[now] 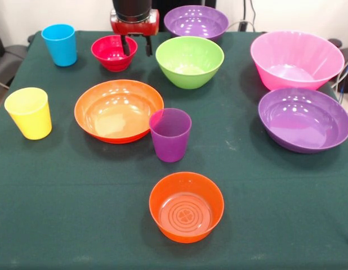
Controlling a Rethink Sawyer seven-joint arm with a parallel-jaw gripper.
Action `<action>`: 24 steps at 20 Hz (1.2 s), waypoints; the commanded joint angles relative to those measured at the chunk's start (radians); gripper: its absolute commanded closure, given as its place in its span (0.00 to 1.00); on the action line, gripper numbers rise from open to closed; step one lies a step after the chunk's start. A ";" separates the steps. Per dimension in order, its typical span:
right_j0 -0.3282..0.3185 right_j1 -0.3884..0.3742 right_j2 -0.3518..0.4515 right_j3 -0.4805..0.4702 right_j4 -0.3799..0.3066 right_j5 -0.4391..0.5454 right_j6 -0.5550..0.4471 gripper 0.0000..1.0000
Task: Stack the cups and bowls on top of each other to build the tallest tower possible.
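The small red bowl (114, 52) sits at the counter's (61, 214) far side with the gripper (136, 45) parted over its rim, one finger inside, one outside, holding nothing. The cups and bowls stand apart, unstacked and empty: purple cup (170, 134) touches the wide orange bowl (118, 110).

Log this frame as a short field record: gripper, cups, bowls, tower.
gripper: fingers apart, at the red bowl, one finger over its rim; holding nothing
cups: blue cup, yellow cup, purple cup, all upright and separate
bowls: green bowl, pink bowl, wide orange bowl, small orange bowl, two purple bowls
tower: none; nothing is stacked
surface: green cloth
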 commanded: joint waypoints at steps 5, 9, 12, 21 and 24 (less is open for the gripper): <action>0.029 0.041 0.071 -0.074 -0.019 0.017 -0.011 0.00; 0.027 0.039 0.070 -0.072 -0.022 0.013 -0.011 0.00; 0.030 0.041 0.065 -0.071 -0.025 0.006 -0.006 0.00; 0.054 0.051 0.024 -0.082 -0.030 0.011 0.022 0.00; 0.051 0.061 0.025 -0.088 -0.033 0.006 0.016 0.00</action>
